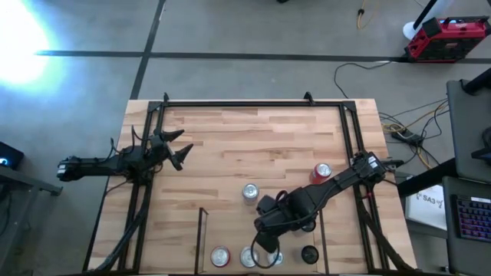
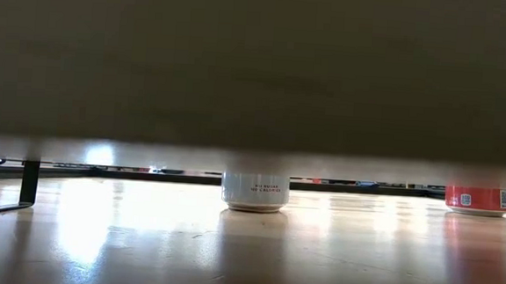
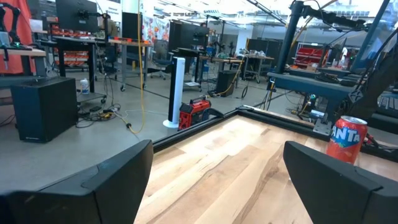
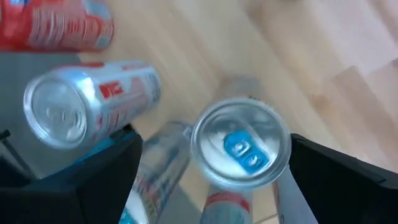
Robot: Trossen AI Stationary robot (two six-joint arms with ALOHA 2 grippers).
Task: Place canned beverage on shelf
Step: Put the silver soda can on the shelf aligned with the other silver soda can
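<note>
My right gripper (image 1: 266,247) hangs open over the near edge of the table, pointing steeply down. Below it, between its fingers (image 4: 93,180), a silver can with a blue tab (image 4: 241,152) stands upright on the wood floor of the shelf (image 1: 230,234), and no finger touches it. Beside it in the shelf stand a silver can with red print (image 4: 81,102) and a red can (image 1: 220,257). My left gripper (image 1: 180,153) waits open and level at the table's left side, with nothing between its fingers.
A silver can (image 1: 250,192) and a red Fanta can (image 1: 322,172) stand on the open table beyond the shelf. A dark can (image 1: 309,254) stands at the shelf's right end. Thin black rails (image 1: 202,238) bound the bay. A black frame (image 1: 253,103) rims the tabletop.
</note>
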